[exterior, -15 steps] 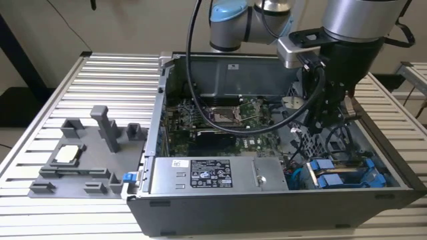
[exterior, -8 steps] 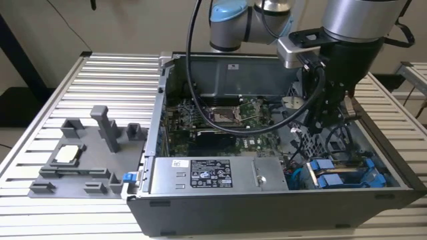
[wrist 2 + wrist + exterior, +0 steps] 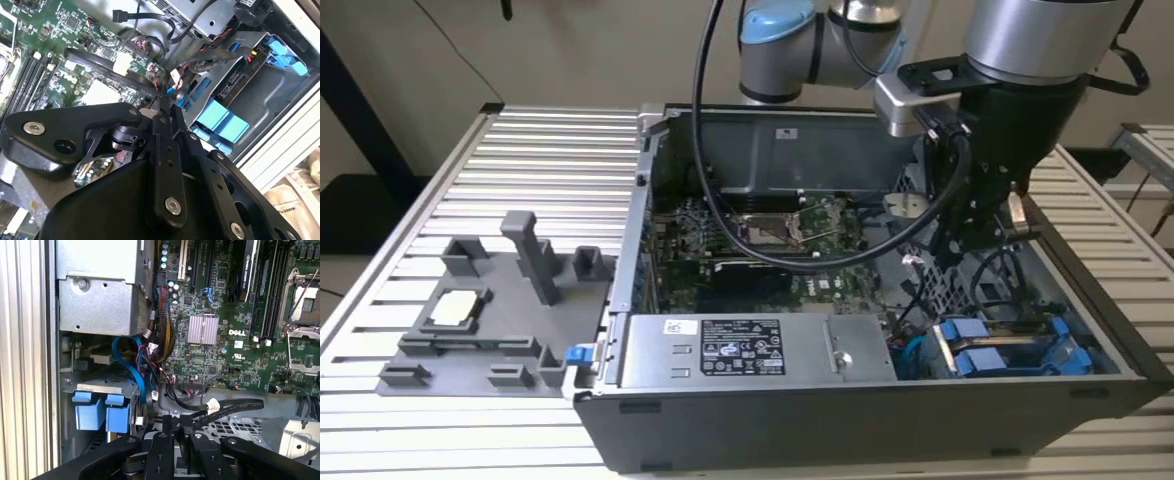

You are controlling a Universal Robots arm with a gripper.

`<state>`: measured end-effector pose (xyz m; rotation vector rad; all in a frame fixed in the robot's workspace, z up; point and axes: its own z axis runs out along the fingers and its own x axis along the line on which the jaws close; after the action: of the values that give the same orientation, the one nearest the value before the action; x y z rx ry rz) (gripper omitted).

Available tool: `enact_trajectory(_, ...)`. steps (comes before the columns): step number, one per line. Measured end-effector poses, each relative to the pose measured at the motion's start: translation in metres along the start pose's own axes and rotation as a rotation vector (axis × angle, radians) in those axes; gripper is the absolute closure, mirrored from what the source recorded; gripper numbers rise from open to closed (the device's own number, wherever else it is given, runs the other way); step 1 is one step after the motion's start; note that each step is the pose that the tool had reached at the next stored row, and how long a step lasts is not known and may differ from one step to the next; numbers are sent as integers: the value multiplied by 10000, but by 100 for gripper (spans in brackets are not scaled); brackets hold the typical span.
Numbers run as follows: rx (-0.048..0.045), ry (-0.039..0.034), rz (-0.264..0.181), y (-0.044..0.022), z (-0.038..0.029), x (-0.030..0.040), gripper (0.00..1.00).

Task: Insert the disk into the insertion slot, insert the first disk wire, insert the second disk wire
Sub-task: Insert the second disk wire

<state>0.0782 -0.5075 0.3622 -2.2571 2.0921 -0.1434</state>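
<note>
Arm (image 3: 1021, 60) is hanging down from the top of the exterior view, its wrist nearly upright over the open computer case (image 3: 854, 420), on the side at the exterior view's right. A thick black cable (image 3: 700, 120) is hanging from the arm in a loop over the case. Gripper (image 3: 974, 225) is pointing downward inside the case, just over the perforated grey drive cage (image 3: 927, 285), with the green motherboard (image 3: 747, 250) lying to the exterior view's left of it. Both wrist views are looking along the dark linkages, and the gripper is most likely clamped on something. In the first wrist view a flat black wire (image 3: 235, 407) is running away from just beside the gripper's tip, and a bundle of blue wires (image 3: 132, 370) is curling near the cage. The disk (image 3: 983, 362), in its blue carrier, is sitting inside the insertion slot (image 3: 260, 100) at the case's corner nearest the camera, at the exterior view's right. It is lying below the gripper and apart from it. A second blue carrier (image 3: 961, 335) is sitting just beside the disk in the same cage. The silver labelled power-supply box (image 3: 747, 350) is lying to the exterior view's left of the cage. The case is resting on a ribbed aluminium table (image 3: 547, 160), and a grey fixture (image 3: 494, 300) with upright posts is standing on the table to the exterior view's left. A pale wall (image 3: 587, 50) is standing behind the table.
</note>
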Motion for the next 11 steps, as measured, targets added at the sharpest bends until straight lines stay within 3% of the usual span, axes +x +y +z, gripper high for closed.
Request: enact_trajectory(11,0,1,-17,0,0,0,84)
